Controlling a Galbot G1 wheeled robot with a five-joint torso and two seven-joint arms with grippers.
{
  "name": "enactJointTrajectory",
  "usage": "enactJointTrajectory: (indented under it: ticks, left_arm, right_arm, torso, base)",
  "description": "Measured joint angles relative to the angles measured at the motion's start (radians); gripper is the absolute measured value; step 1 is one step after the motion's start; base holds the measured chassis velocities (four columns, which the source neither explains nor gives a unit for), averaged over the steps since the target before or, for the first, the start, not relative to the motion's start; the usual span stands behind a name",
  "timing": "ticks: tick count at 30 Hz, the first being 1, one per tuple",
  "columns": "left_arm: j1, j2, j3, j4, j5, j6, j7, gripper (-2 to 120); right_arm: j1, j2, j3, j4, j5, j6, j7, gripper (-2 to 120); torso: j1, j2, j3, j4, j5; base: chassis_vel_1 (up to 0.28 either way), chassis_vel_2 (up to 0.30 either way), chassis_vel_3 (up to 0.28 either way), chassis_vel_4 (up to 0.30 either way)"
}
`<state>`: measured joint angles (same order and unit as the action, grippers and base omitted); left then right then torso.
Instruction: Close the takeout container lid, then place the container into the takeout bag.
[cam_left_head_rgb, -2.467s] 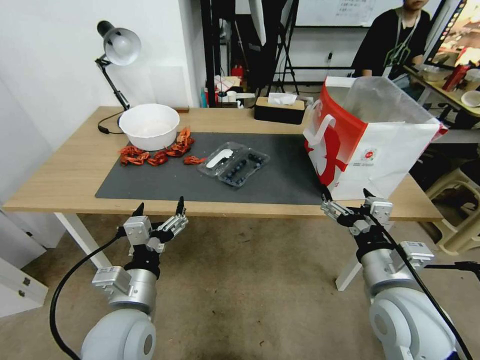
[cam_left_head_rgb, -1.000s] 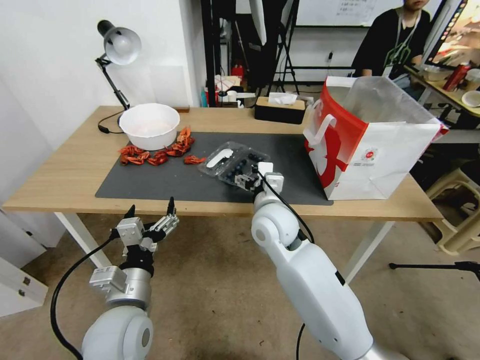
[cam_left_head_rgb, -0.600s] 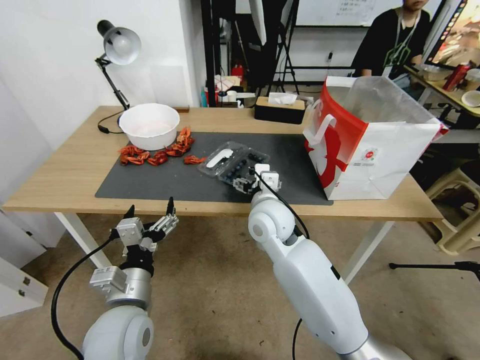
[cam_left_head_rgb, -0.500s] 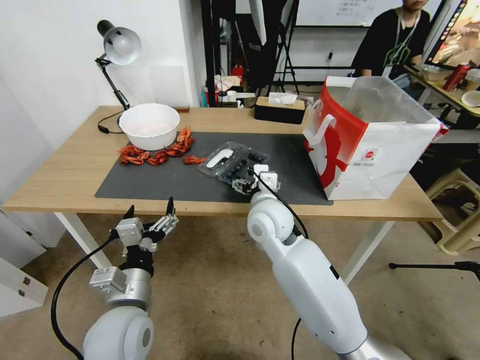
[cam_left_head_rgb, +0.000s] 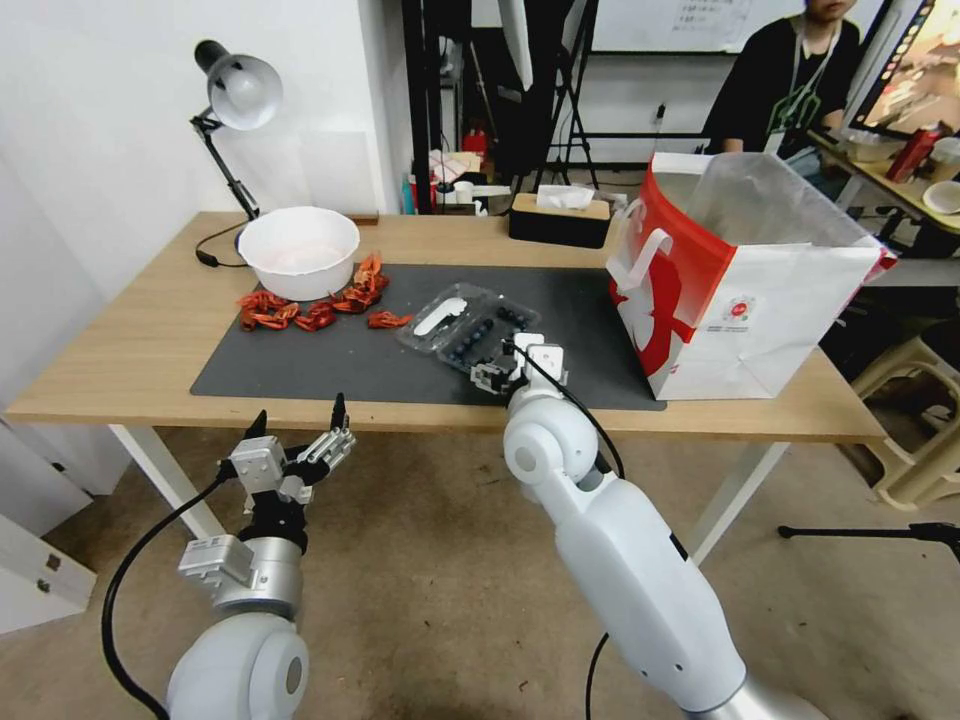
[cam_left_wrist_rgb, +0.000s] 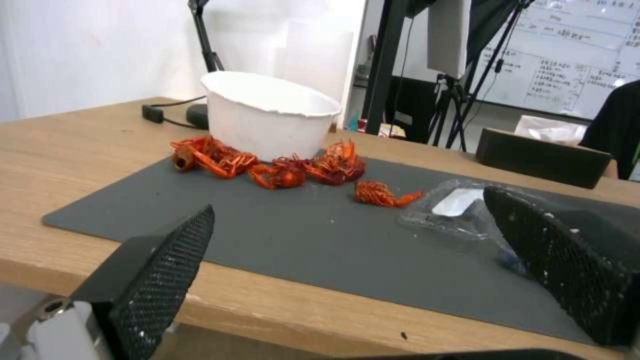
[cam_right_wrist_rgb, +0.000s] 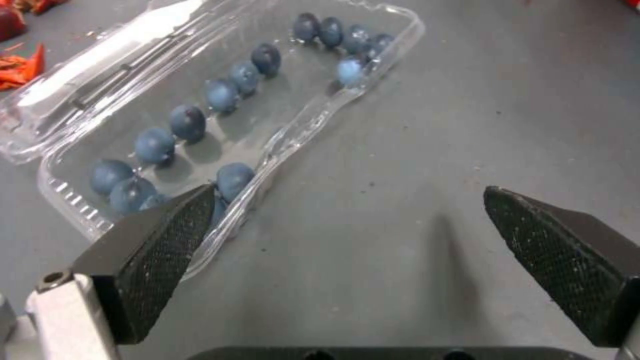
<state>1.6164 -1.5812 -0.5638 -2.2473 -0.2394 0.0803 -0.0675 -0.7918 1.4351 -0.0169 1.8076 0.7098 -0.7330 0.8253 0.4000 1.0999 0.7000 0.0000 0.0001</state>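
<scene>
- Blueberries (cam_right_wrist_rgb: 189, 121) sit in a row inside the takeout container (cam_left_head_rgb: 470, 325), which lies open on the dark mat (cam_left_head_rgb: 300, 362) near the middle of the wooden table (cam_left_head_rgb: 130, 340).
- The lid (cam_left_head_rgb: 440, 313) is flat on the mat, on the side toward the white bowl (cam_left_head_rgb: 298, 252). It has a white sticker on it.
- The right gripper (cam_left_head_rgb: 497, 375) is over the mat at the near end of the box. In the right wrist view its two black fingers (cam_right_wrist_rgb: 157, 250) are spread wide. One finger is over the edge of the box and the other is over bare mat. They pinch nothing.
- The left gripper (cam_left_head_rgb: 297, 425) hangs low in front of the table edge, well apart from the box. Its fingers (cam_left_wrist_rgb: 160, 272) are spread too, and nothing is in them.
- The takeout bag (cam_left_head_rgb: 745, 280) stands up on the right end of the table. It is red and white, and its top is open.
- Red crayfish (cam_left_head_rgb: 315, 310) lie on the mat next to the bowl.
- A black tissue box (cam_left_head_rgb: 558, 218) is at the back of the table, and a desk lamp (cam_left_head_rgb: 235, 95) stands at the back left.
</scene>
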Motion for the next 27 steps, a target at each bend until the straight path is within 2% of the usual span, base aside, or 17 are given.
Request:
enactJointTrajectory:
  ticks: [27]
  left_arm:
    - [-0.01, -0.008, 0.011, 0.008, 0.001, 0.0, -0.002, 100]
  right_arm:
    - [-0.005, -0.091, 0.076, 0.029, 0.037, 0.0, -0.013, 100]
  torso:
    - [0.0, 0.0, 0.0, 0.0, 0.0]
  base:
    - [0.0, 0.0, 0.0, 0.0]
